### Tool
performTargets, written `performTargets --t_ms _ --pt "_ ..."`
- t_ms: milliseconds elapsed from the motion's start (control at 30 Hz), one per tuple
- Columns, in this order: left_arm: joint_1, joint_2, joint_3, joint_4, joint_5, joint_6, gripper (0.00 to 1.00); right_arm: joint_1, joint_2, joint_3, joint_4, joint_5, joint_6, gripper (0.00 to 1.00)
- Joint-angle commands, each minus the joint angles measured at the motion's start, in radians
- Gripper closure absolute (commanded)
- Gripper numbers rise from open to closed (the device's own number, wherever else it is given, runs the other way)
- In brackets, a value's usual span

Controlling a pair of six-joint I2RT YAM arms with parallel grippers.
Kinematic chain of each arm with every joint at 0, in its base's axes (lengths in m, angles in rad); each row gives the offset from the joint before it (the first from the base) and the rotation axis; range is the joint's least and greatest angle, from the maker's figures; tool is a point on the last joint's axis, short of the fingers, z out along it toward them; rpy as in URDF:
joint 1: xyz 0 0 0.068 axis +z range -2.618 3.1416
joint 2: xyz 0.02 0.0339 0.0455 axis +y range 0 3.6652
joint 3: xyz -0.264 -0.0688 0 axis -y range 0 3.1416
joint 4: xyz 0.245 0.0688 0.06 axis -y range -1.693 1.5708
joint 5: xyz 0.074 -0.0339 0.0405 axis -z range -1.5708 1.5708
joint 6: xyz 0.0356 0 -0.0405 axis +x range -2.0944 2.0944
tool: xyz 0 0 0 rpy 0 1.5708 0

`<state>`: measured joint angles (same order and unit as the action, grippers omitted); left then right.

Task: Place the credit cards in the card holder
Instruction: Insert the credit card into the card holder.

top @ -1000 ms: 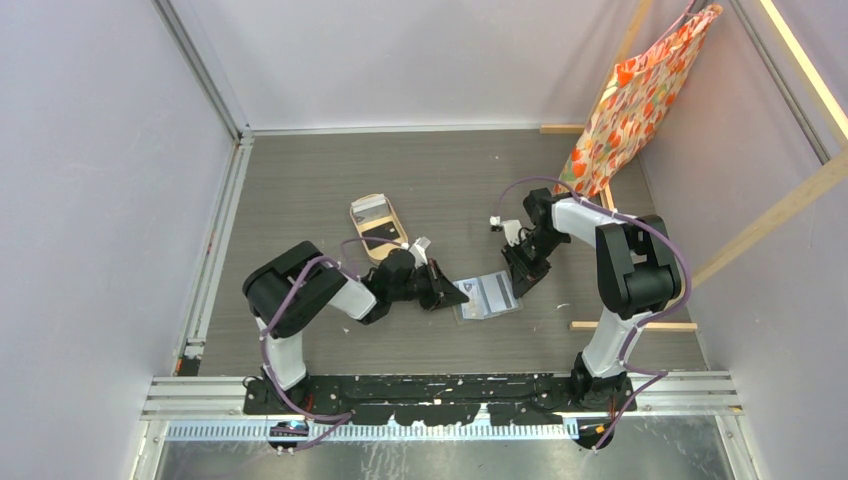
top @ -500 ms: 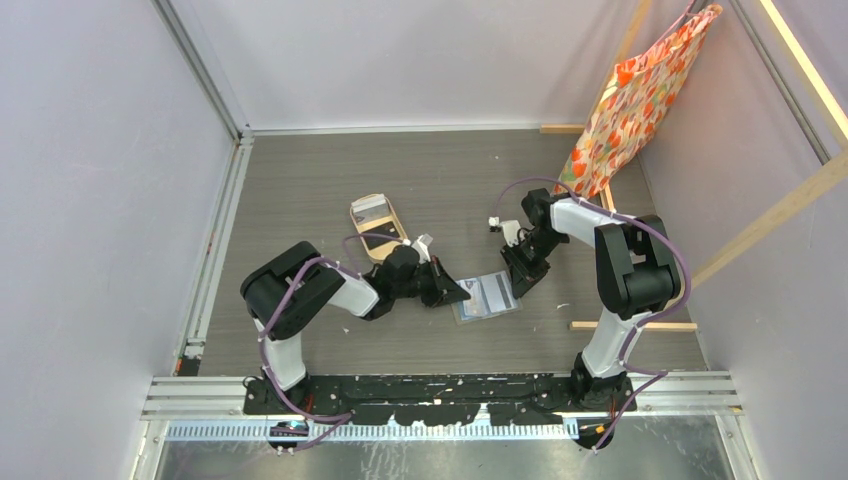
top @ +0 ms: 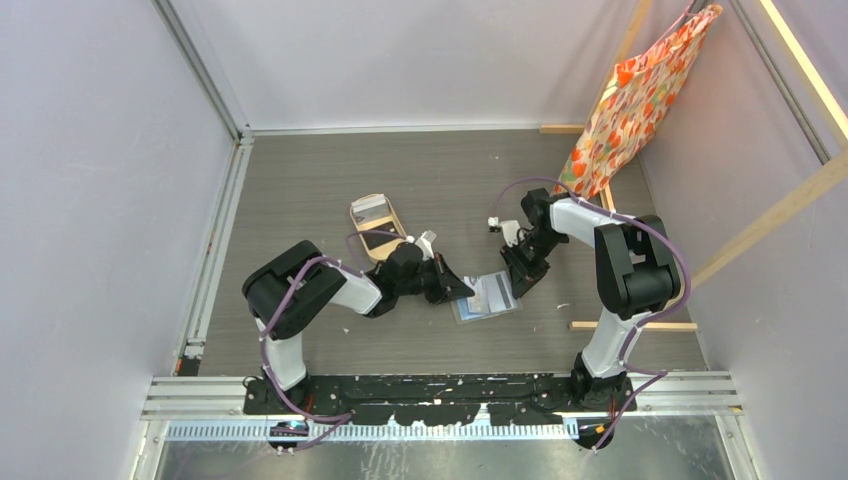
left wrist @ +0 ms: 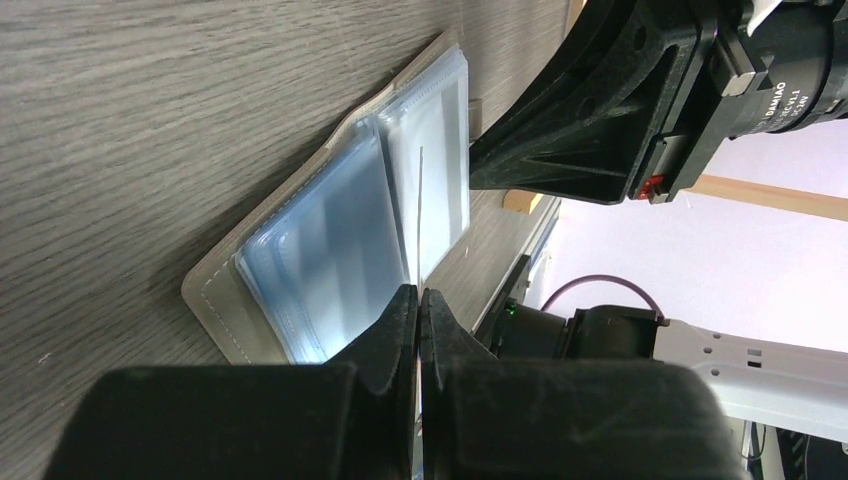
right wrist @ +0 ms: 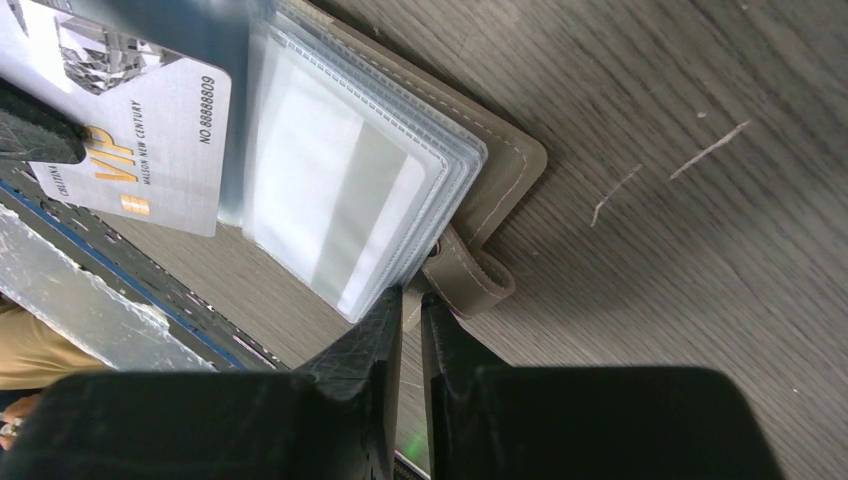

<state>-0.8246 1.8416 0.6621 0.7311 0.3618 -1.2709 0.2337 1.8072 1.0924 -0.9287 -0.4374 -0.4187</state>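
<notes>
The left gripper [top: 458, 287] is clamped tight on a silver VIP card [right wrist: 130, 120], holding it by one end over the open card holder [top: 490, 300], which it reaches from 9 o'clock. The card holder lies flat on the grey table [top: 300, 180] between the two grippers, its clear sleeves [left wrist: 330, 240] fanned upward. The right gripper [top: 516, 282], at the holder's 3 o'clock edge, has its jaws nearly together, pinching the sleeve edges just beside the snap tab [right wrist: 470, 275]. Farther off at 10 o'clock sits a tan oval tray [top: 354, 218]. Well beyond, at 1 o'clock, hangs a floral bag [top: 630, 105].
</notes>
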Motion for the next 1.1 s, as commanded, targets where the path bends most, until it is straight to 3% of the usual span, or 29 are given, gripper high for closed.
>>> performTargets --t_ms 0,667,1067 --pt "-0.005 0.028 0.027 0.009 -0.006 0.008 1.00 0.007 -0.017 0.032 -0.005 0.009 0.004 0.82" --pt "-0.013 0.063 0.034 -0.015 -0.013 -0.035 1.00 0.016 -0.021 0.031 -0.003 0.016 0.007 0.82" --pt "-0.013 0.109 0.017 0.062 -0.061 -0.112 1.00 0.027 -0.031 0.029 0.001 0.018 0.010 0.81"
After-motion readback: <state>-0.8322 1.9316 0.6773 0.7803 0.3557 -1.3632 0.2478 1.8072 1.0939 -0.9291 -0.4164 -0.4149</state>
